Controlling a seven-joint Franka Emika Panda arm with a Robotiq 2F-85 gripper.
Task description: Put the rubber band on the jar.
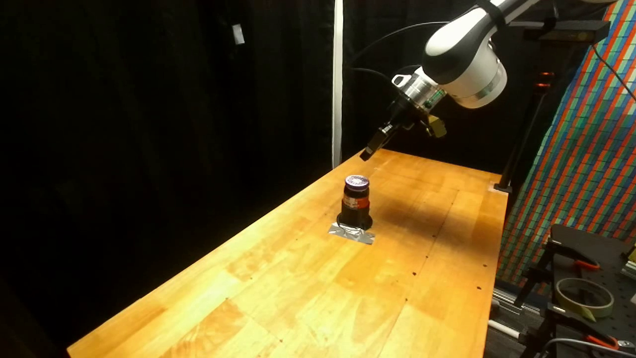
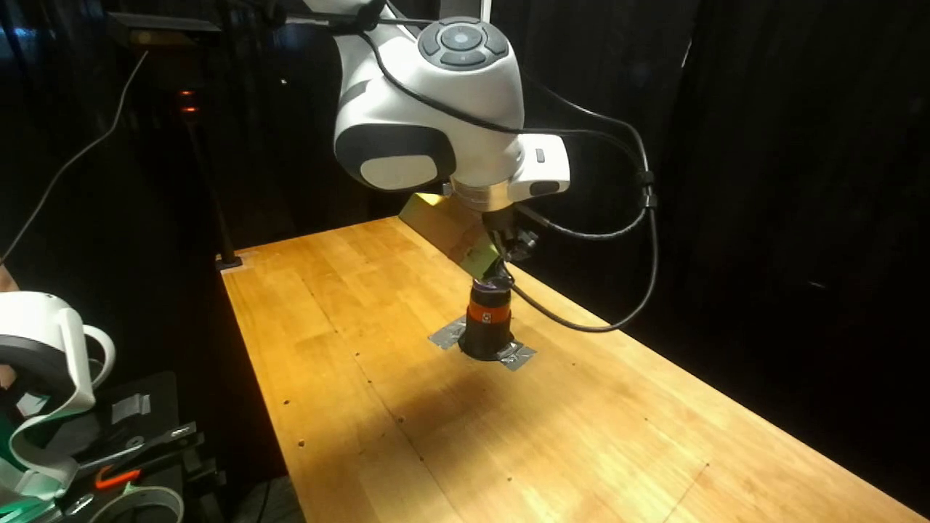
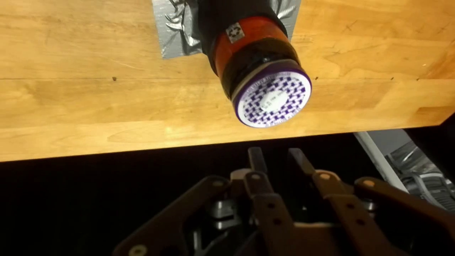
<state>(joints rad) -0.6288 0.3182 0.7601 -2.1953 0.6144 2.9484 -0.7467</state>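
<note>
The jar (image 1: 357, 194) stands upright in a black holder (image 1: 356, 217). It has a purple and white patterned lid and a dark body with an orange-red label. It also shows in an exterior view (image 2: 490, 312) and in the wrist view (image 3: 254, 49). My gripper (image 1: 366, 155) is tilted above and beyond the jar, apart from it. In the wrist view the gripper (image 3: 275, 149) has its fingertips apart with a modest gap and nothing visible between them. I cannot make out a rubber band in any view. A thin dark curve at the holder's base is too small to identify.
Silver tape (image 1: 352, 233) fixes the holder to the wooden table (image 1: 318, 298). The table's long edge runs just past the jar in the wrist view. A black cable (image 2: 650, 254) hangs in a loop from the arm. A side table with a tape roll (image 1: 585, 298) stands beside.
</note>
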